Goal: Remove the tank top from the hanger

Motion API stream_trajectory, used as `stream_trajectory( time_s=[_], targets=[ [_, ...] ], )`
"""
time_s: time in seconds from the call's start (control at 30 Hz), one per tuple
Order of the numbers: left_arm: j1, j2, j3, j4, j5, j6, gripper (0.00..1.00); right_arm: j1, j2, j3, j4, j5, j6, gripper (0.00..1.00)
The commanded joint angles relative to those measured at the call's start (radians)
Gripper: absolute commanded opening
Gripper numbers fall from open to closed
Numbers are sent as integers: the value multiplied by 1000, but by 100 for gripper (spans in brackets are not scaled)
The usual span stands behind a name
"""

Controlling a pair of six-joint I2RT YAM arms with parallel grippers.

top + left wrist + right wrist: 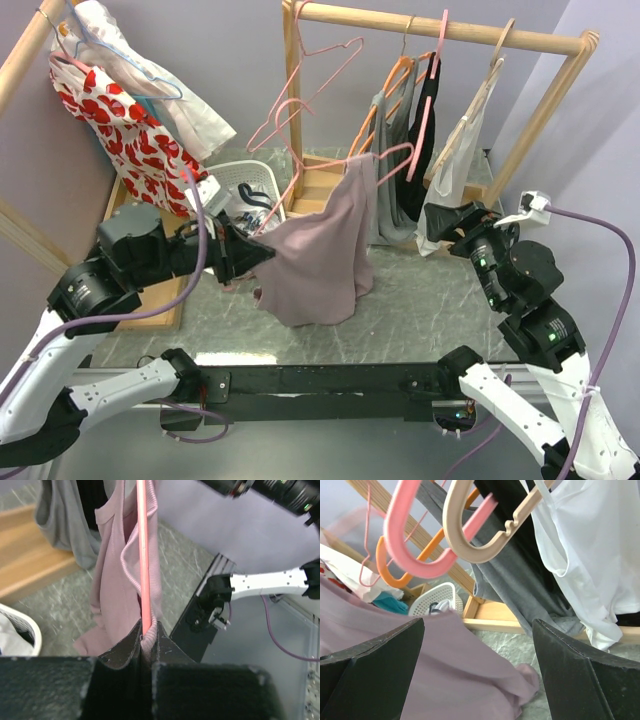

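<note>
At centre left of the top view, left claw (250,255) clamped shut on the pink hanger (144,555) and a fold of mauve tank top (320,250). The tank top is draped over that hanger, hem hanging free above the table (430,310), below the wooden rack (440,25). At centre right, right claw (477,625): jaws wide, gripping nothing, near a white top (580,545). From above, the left fingertips show against the fabric. Hanger's hook hard to make out.

One mauve tank top (320,250), one basket (240,170), two racks (440,25), one grey top (388,200), one black top (415,195), two white tops (462,150).
</note>
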Motion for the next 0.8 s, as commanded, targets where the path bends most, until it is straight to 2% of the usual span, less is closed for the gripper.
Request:
stream_trajectory(
  time_s=[0.0, 0.2, 0.37, 0.53, 0.77],
  targets=[
    [-3, -34, -80, 51, 49, -23, 1, -8, -32, 16, 22, -24, -13, 96],
    [-3, -65, -179, 100, 55, -32, 1, -6, -64, 5, -15, -136, -22, 94],
    [-8, -16, -174, 57, 60, -5, 1, -6, 34, 42, -79, -305, -40, 86],
    [-31, 12, -154, 54, 39, 21, 1, -5, 68, 1, -3, -391, 6, 79],
    [-87, 36, -177, 92, 3, 18, 1, 5, 86, -37, 97, -472, 52, 78]
  ],
)
